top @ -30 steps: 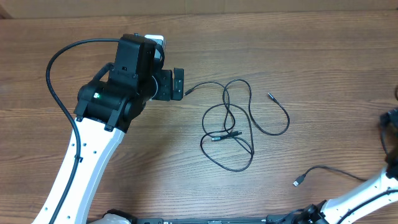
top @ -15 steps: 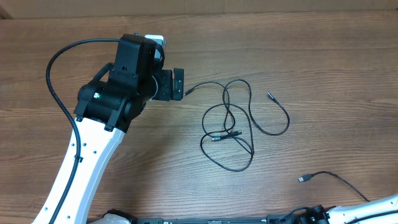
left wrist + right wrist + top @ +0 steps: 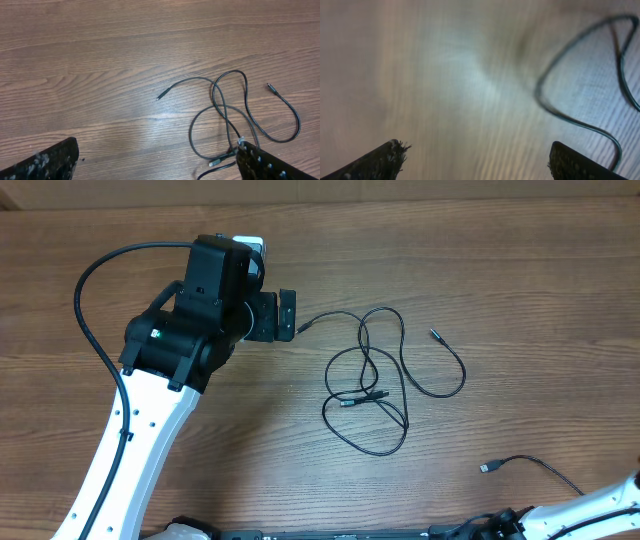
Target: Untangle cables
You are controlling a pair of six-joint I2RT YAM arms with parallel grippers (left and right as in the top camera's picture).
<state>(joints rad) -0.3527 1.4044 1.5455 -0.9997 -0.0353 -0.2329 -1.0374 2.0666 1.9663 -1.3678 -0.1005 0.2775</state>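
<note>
At table centre: the cables (image 3: 372, 394) lie as one loose tangle of thin black loops on the wooden table (image 3: 520, 260), touched by neither gripper.
Long axis: we read the tangle as running from the far edge toward the near edge, with the loops crossing at its middle.
Free end (image 3: 302, 328): it trails out toward the left gripper (image 3: 287, 315), just beside the fingertips.
Left jaws: wide apart, holding nothing.
Stray cord (image 3: 520, 461): well apart from the tangle, at the near right corner.
Right gripper (image 3: 476, 150): jaws wide and empty; the view is blurred, with a cord loop beneath, probably the stray cord.
Nearer gripper: the left, we judge; the tangle lies off to its right.
</note>
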